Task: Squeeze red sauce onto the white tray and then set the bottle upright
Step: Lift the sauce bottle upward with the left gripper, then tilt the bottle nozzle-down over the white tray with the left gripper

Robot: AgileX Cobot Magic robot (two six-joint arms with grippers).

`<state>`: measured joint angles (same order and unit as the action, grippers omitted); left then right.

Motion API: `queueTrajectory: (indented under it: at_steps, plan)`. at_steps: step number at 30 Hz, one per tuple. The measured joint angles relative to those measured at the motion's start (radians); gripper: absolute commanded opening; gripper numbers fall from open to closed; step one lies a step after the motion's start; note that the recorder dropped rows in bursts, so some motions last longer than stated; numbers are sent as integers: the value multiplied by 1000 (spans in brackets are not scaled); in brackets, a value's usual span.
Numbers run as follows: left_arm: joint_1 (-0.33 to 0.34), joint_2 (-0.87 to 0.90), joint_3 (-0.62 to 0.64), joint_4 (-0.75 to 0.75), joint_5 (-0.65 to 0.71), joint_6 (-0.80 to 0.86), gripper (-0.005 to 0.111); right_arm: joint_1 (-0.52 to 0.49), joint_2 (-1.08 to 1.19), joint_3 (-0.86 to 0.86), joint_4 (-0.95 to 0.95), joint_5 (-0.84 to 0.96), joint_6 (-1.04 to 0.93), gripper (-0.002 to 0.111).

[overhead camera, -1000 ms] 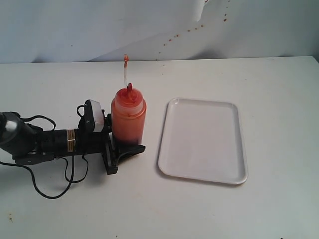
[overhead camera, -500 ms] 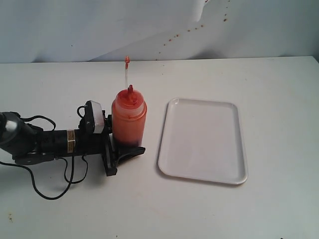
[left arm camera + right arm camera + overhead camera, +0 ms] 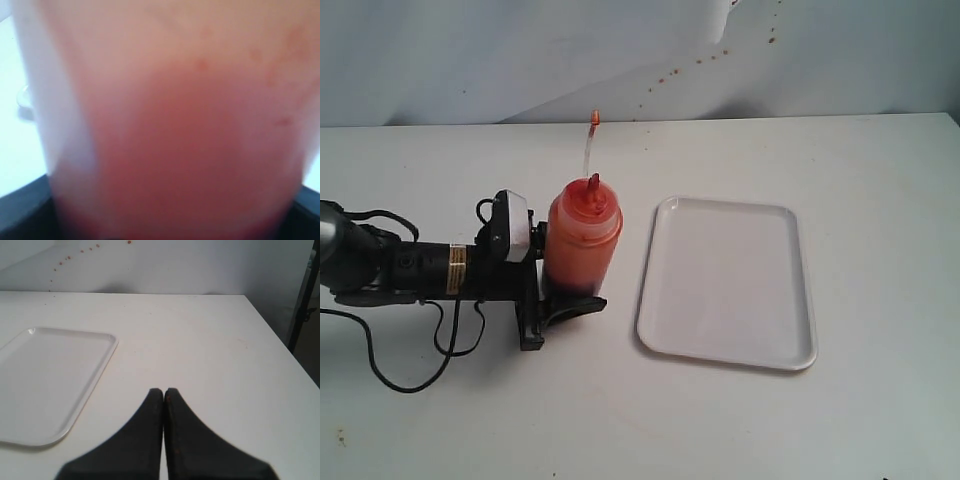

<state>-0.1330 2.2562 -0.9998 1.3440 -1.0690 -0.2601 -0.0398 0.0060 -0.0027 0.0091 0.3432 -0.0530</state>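
Observation:
The translucent red-orange bottle [image 3: 581,245] stands near the left of the table, leaning slightly toward the white tray [image 3: 728,282]. Its red nozzle points up, and the thin clear strap with a small cap [image 3: 594,118] rises above it. Red sauce fills the bottle. My left gripper [image 3: 563,297] is shut on the bottle's lower part. In the left wrist view the bottle [image 3: 175,125] fills the frame as a blur. The tray [image 3: 47,382] shows bare in the right wrist view. My right gripper [image 3: 164,392] is shut and holds nothing; it is out of the exterior view.
Small brownish specks [image 3: 665,75] dot the back wall. A black cable [image 3: 410,375] loops on the table under the left arm. The table's right edge [image 3: 272,332] drops off near a dark frame.
The left arm shifted a little left, and the bottle in it moved toward the tray and tilted slightly that way. The strap's cap swung right. The tray has not moved.

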Motion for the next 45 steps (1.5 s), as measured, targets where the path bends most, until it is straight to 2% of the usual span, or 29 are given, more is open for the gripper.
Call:
queueTrajectory:
  at_steps: [14,16,19,24,33,38,45]
  plan:
    - [0,-89,13,57,43,-62,0,0,0,0,0,0,0,0]
    - [0,-128,42,2,78,-62,0,0,0,0,0,0,0,0]
    - [0,-212,78,-86,207,-60,0,0,0,0,0,0,0,0]
    - [0,-313,102,-128,409,-49,0,0,0,0,0,0,0,0]
    - [0,-328,112,-179,521,-37,0,0,0,0,0,0,0,0]
    - [-22,-334,112,-242,587,65,0,0,0,0,0,0,0,0]
    - [-121,-334,112,-465,712,369,0,0,0,0,0,0,0,0]
